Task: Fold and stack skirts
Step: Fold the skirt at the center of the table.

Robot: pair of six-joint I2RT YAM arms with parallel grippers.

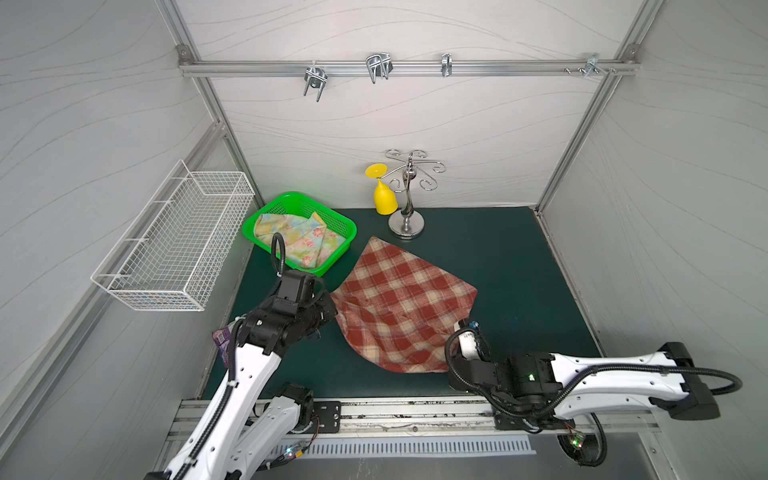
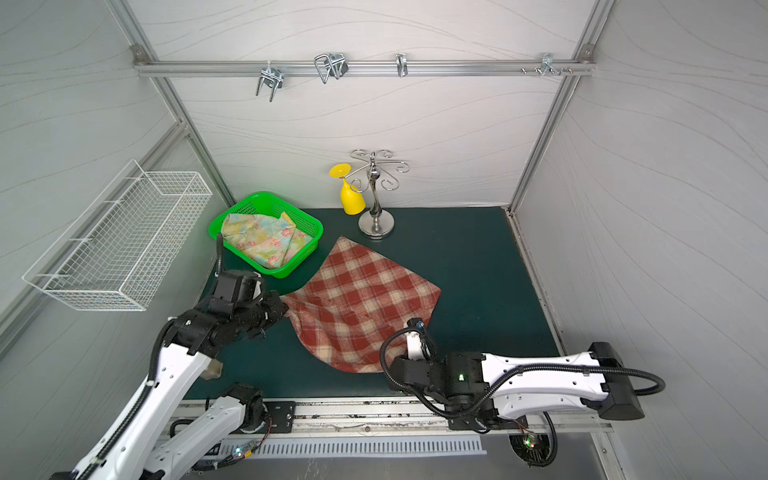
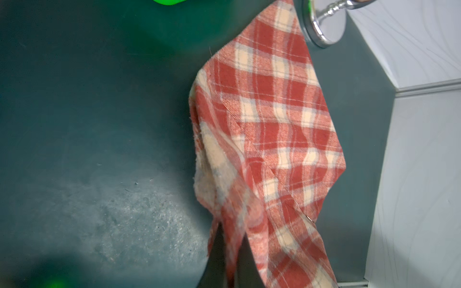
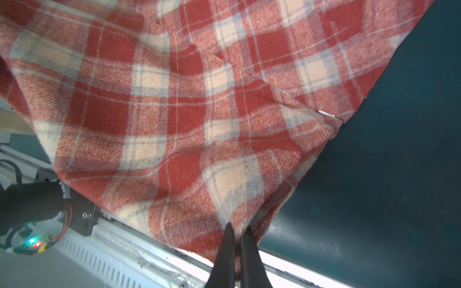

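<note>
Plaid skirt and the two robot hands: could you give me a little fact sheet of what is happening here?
plaid skirt: spread out and rumpled on the dark green mat, unfolded
left hand: shut on one corner of it
right hand: shut on its edge at the opposite side
floral skirt: lying in the green basket
stack: none yet; the two skirts lie apart

I see a dark green worktop (image 1: 519, 257); on it a green basket (image 1: 322, 270), a chrome stand (image 1: 406, 228), and a plaid skirt (image 1: 399, 299) partly resting.
</note>
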